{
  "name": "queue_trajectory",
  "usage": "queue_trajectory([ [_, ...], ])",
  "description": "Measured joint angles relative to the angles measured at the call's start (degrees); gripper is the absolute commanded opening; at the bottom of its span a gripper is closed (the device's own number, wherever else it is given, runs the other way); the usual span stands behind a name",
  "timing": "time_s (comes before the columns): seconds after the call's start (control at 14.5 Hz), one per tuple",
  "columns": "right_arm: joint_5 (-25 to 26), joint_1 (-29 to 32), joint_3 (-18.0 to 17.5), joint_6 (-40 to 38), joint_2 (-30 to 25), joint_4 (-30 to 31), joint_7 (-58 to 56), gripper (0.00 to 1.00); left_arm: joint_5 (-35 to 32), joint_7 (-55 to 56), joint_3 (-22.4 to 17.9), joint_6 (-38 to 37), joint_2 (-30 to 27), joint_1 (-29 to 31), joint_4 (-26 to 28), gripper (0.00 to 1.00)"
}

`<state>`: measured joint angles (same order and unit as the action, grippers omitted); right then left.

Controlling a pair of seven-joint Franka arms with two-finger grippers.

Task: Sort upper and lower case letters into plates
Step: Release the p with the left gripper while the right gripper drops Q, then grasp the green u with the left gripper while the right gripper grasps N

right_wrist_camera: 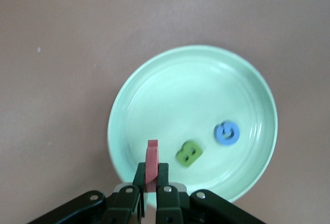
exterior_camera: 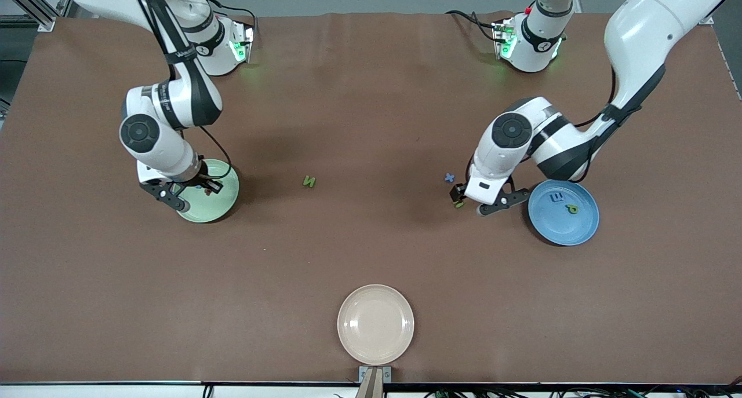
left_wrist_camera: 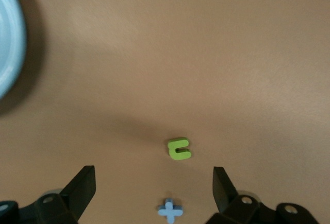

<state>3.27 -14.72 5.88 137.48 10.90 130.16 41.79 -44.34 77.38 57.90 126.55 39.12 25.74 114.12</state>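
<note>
The green plate (right_wrist_camera: 154, 95) holds two letters and the blue plate (exterior_camera: 579, 227) two. The right gripper (right_wrist_camera: 151, 183) pinches a red letter (right_wrist_camera: 151, 163) above the green plate. The left gripper (left_wrist_camera: 153, 190), fingers wide open, hovers over a green letter (left_wrist_camera: 179, 149) beside a blue cross (left_wrist_camera: 169, 211); another green letter (exterior_camera: 309, 181) waits mid-worktop.

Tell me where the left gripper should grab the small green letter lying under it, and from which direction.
Come straight down: the green letter lies flat on the table, so only its outer edges offer grip. The left gripper is open above it; close across the letter's two long flat sides, likely clear of the blue cross beside it.
</note>
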Motion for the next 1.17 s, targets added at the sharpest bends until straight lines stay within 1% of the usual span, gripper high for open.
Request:
queue_trajectory([
  [0.07,0.04,0.83,0.00,0.69,0.03,0.34,-0.87,0.18,0.00,1.23,-2.15,1.43,0.78,-2.14,-0.39,1.00],
  [0.21,0.08,1.73,-0.02,1.00,0.09,0.69,-1.49,0.41,0.00,4.01,-5.18,4.51,1.92,-5.17,-0.78,1.00],
  [0.28,0.09,1.98,-0.02,1.03,0.12,0.83,-1.64,0.77,0.00,4.88,-6.15,5.28,2.22,-6.16,-0.86,1.00],
  [0.34,0.10,2.09,-0.02,1.05,0.17,0.93,-1.75,1.00,0.00,5.25,-6.72,5.63,2.39,-6.68,-0.89,1.00],
  [0.48,0.11,2.10,-0.06,1.12,0.21,0.97,-1.82,1.00,0.00,5.43,-7.28,6.09,2.58,-6.88,-0.91,0.97],
  [0.62,0.11,2.10,-0.15,1.21,0.21,0.96,-1.87,1.00,0.00,5.43,-8.23,7.10,2.77,-7.02,-0.91,0.92],
  [0.69,0.11,2.10,-0.27,1.23,0.21,0.94,-1.89,1.00,0.00,5.43,-8.79,7.57,2.95,-7.23,-0.91,0.88],
  [0.89,0.10,1.46,-1.09,1.34,0.20,0.78,-1.48,1.00,0.00,5.43,-10.72,8.23,3.30,-8.85,-0.91,0.80],
  [1.03,0.07,-0.87,-1.53,1.66,0.21,0.43,1.80,1.00,-0.01,5.44,-11.36,8.25,3.52,-9.87,-0.91,0.74],
  [1.17,0.07,-4.46,-1.71,1.70,0.50,-0.32,7.13,1.00,-0.01,5.47,-11.44,8.25,3.90,-10.21,-0.91,0.68],
])
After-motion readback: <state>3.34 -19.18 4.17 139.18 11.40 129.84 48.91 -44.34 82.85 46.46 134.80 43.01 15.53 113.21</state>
